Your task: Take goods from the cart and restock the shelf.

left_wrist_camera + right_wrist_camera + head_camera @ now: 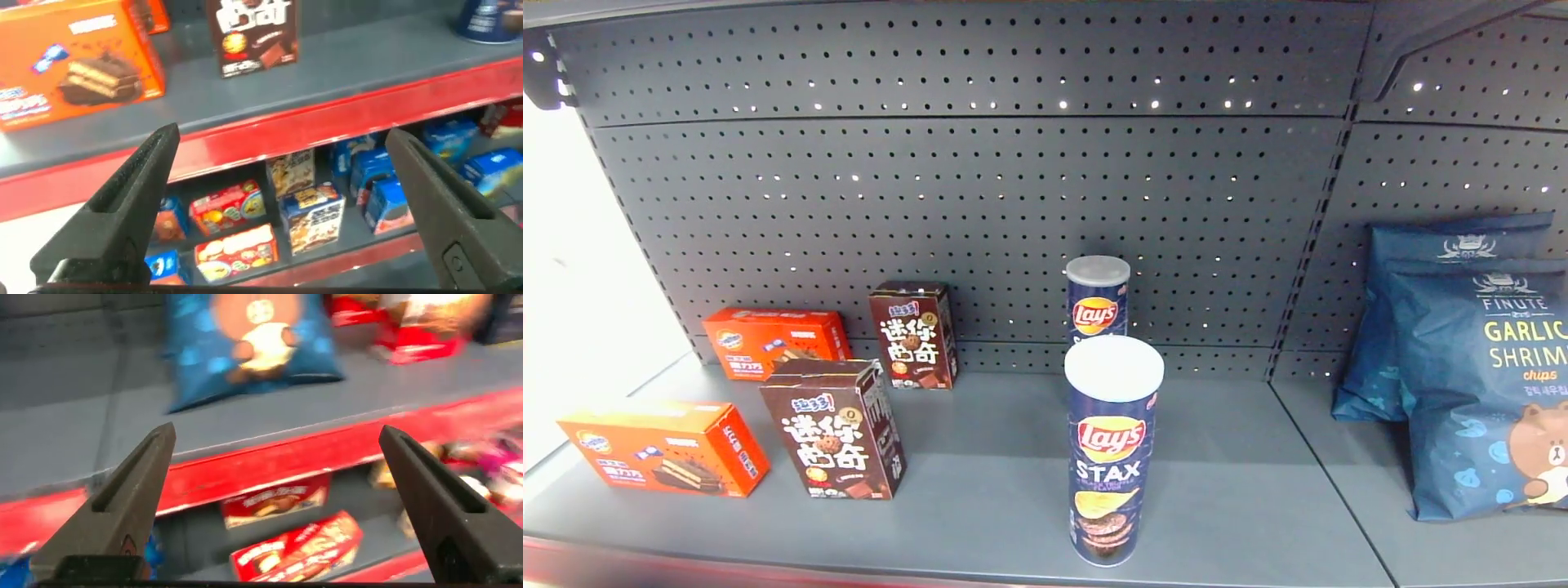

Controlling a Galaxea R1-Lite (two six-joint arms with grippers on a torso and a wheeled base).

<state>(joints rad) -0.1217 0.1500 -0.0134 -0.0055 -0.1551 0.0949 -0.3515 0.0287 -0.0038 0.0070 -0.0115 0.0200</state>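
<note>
On the grey shelf (1225, 490) stand two blue chip cans: one (1111, 449) near the front, one (1097, 298) behind it by the pegboard. To the left are two brown cookie boxes (837, 429) (913, 335) and two orange boxes (666, 447) (774, 339). Blue shrimp-chip bags (1478, 376) lean at the right. My left gripper (282, 204) is open and holds nothing, below the shelf's red front edge (327, 122), with an orange box (73, 61) and a brown box (249, 37) above it. My right gripper (278, 498) is open and holds nothing, in front of the red edge (286, 457) under a blue bag (245, 343).
A lower shelf holds several small snack boxes (270, 212) and red packs (294, 547). Bare shelf floor lies between the brown boxes and the cans, and between the cans and the bags. A perforated back panel (980, 204) closes the rear.
</note>
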